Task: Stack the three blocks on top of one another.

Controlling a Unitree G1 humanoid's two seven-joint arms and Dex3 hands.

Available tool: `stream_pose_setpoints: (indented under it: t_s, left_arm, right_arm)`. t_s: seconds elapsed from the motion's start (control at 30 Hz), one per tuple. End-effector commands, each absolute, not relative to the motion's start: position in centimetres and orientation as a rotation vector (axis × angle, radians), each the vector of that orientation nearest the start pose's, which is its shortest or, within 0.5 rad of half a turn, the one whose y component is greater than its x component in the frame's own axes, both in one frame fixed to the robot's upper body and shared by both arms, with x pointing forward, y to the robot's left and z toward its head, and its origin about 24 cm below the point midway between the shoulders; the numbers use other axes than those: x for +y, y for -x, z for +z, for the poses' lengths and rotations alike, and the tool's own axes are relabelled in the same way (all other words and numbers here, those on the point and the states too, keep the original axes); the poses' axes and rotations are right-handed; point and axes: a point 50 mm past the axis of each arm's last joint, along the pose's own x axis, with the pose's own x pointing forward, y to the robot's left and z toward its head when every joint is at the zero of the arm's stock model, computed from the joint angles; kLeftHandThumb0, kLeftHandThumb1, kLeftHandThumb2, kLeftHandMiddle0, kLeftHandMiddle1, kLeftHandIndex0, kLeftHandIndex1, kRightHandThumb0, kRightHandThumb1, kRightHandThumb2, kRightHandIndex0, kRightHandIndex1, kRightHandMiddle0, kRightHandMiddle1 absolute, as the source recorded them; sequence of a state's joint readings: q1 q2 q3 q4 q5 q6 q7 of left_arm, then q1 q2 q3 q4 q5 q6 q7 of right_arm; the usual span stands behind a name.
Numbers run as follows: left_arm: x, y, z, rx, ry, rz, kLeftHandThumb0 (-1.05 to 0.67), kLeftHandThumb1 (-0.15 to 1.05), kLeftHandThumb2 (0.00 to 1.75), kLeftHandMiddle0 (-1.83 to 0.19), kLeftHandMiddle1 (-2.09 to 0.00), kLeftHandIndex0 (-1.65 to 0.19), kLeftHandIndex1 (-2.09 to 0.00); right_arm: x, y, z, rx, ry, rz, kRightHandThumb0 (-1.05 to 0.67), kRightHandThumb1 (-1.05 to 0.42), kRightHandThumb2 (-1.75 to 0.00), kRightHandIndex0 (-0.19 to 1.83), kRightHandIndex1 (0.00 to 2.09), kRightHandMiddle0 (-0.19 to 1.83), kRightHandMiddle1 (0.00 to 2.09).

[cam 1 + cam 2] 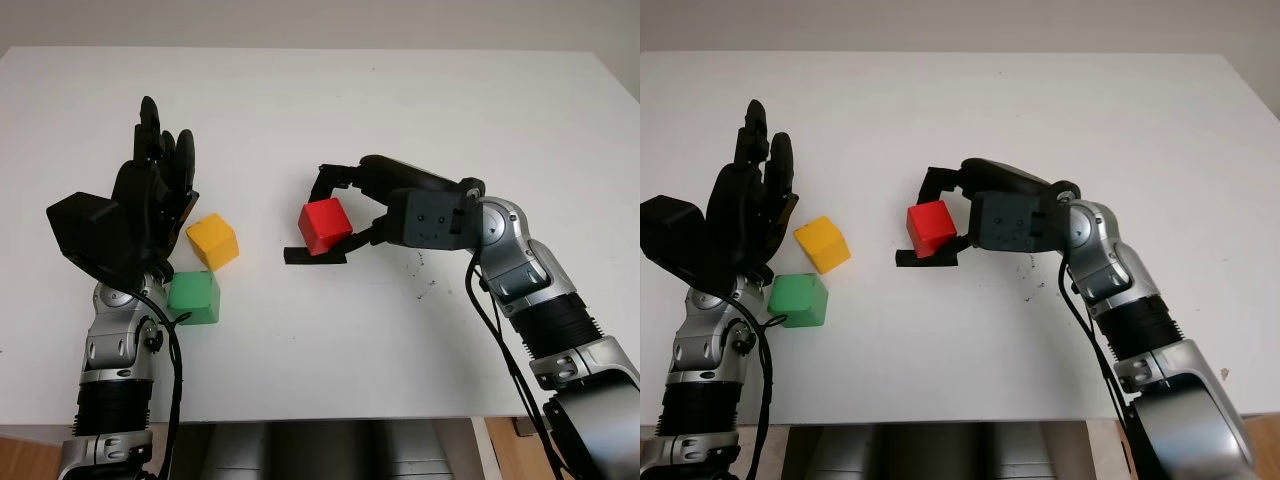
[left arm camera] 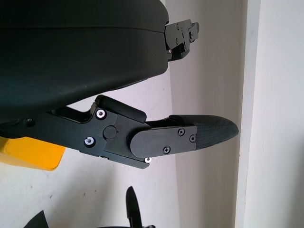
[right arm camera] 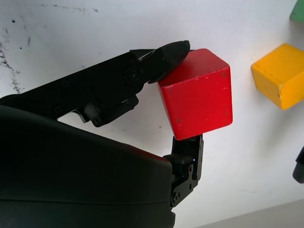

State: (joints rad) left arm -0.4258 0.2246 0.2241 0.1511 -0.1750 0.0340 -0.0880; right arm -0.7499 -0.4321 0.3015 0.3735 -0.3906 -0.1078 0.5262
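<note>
**Red block in right-hand grip near table centre; yellow and green unstacked at left**

Head views: White table carries two of the three blocks, none stacked. Right hand reaches in from the table's right side twd centre, fingers clamped on the red block; one finger over the far side of the block, another below at its near edge. The block is held clear of the table. Yellow block sits on the table, left of centre, well apart from red. Green block sits just beside yellow, nearer the front edge and a bit further left; the two look close to touching at a corner, contact not confirmed. Left hand stands raised by the left side, just beside both blocks, open, holding nothing.

Left wrist view: Left hand shell and one finger over the white surface, grasping nothing. A yellow block edge shows next to the shell.

Right wrist view: Red block pinched betw. fingertips on opposite faces, tilted. Yellow block lies apart from it on the table; a green corner beyond.
</note>
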Motion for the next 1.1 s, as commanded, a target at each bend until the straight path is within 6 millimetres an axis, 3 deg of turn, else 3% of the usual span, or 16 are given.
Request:
stream_pose_setpoints:
  t_s: [0.0, 0.63, 1.07]
  left_arm:
    - [21.4, -32.3, 13.8, -0.274, -0.002, 0.044, -0.72, 1.05, 0.49, 0.18, -0.05, 0.18, -0.04]
    - [21.3, -32.2, 13.6, -0.271, 0.006, 0.049, -0.7, 1.05, 0.51, 0.19, -0.05, 0.19, -0.05]
    - [21.3, -32.1, 13.6, -0.276, 0.012, 0.069, -0.71, 1.05, 0.49, 0.14, -0.06, 0.14, -0.07]
  right_arm:
    - [-11.8, -36.0, 15.9, -0.218, 1.072, 0.686, -0.5, -0.96, -0.06, 0.13, 0.05, 0.38, 1.71]
    - [-11.8, -36.5, 14.5, -0.285, 1.189, 0.637, -0.47, -0.94, -0.05, 0.16, 0.06, 0.38, 1.71]
    - [-11.9, -36.7, 14.1, -0.267, 1.158, 0.663, -0.48, -0.94, -0.05, 0.15, 0.05, 0.36, 1.66]
